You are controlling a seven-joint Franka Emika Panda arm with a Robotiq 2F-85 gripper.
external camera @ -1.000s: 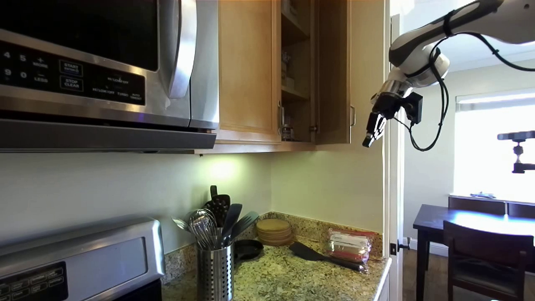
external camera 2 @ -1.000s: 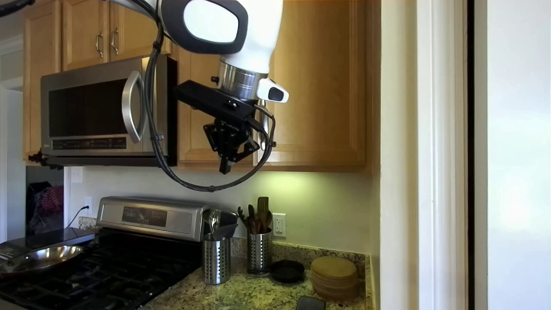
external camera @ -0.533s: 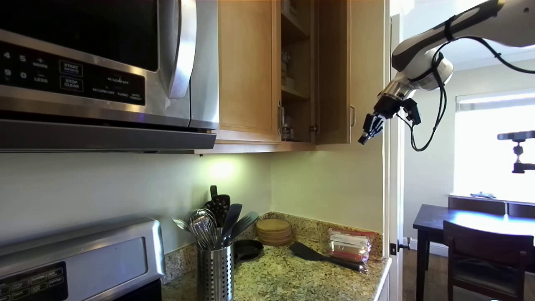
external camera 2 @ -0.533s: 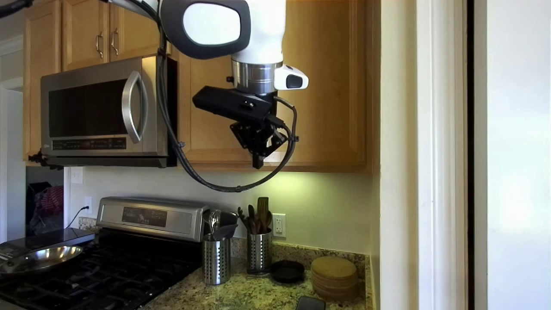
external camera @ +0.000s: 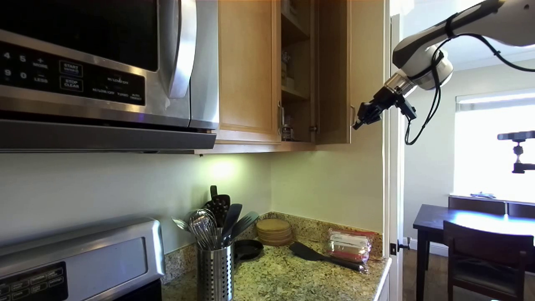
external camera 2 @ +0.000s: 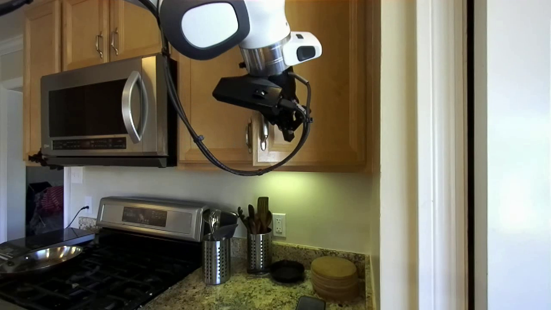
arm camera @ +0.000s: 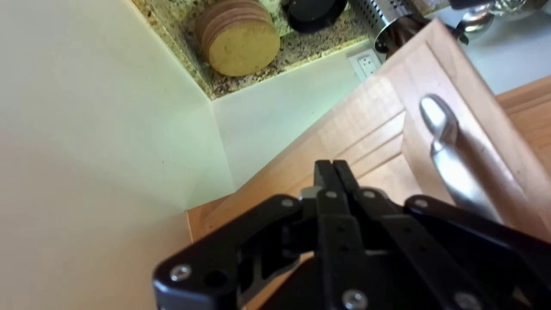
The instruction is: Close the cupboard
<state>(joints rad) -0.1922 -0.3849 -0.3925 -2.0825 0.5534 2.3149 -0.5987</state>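
Observation:
The cupboard [external camera: 248, 71] is light maple. Its left door is shut; its right door [external camera: 333, 71] stands open, with shelves showing behind it. The open door's outer face shows in an exterior view [external camera 2: 331, 86] and in the wrist view [arm camera: 357, 116]. Its silver handle [arm camera: 460, 176] is right of my fingertips in the wrist view. My gripper [arm camera: 332, 165] is shut and empty, with its tips over the door's outer face. In an exterior view, the gripper [external camera: 356, 125] is close to the door's handle edge; another shows it [external camera 2: 288, 134] right of the handle. Contact cannot be told.
A stainless microwave [external camera: 173, 113] hangs left of the cupboard. A wall [arm camera: 107, 129] stands on the hinge side. Below, the granite counter [external camera: 284, 276] bears a utensil holder [external camera: 215, 271], round wooden boards [external camera: 273, 230], a small black pan [external camera 2: 287, 272] and a bagged packet [external camera: 350, 244].
My gripper has moved up and toward the open door, rightward in an exterior view, and its fingers have tilted closer to level. The door has not visibly moved.

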